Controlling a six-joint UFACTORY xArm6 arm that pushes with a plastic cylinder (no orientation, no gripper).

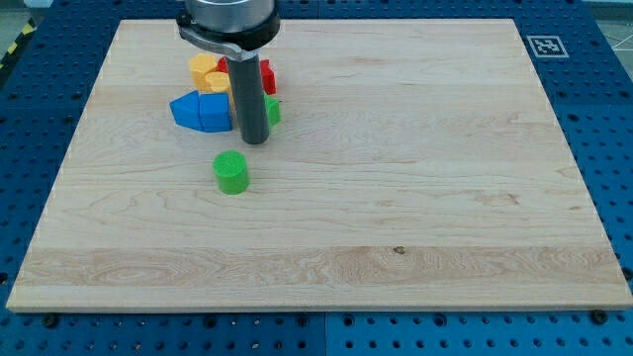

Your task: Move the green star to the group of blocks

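Observation:
My tip (254,140) rests on the board at the lower right of a cluster of blocks in the view's upper left. The rod hides most of a green block (272,111), which shows only as a sliver on the rod's right; its shape cannot be made out. The cluster holds two blue blocks (202,111), two yellow blocks (207,71) and two red blocks (266,75). A green cylinder (231,172) stands alone just below the cluster, below and left of my tip.
The wooden board (415,198) lies on a blue perforated table. A printed marker tag (545,45) sits off the board's upper right corner.

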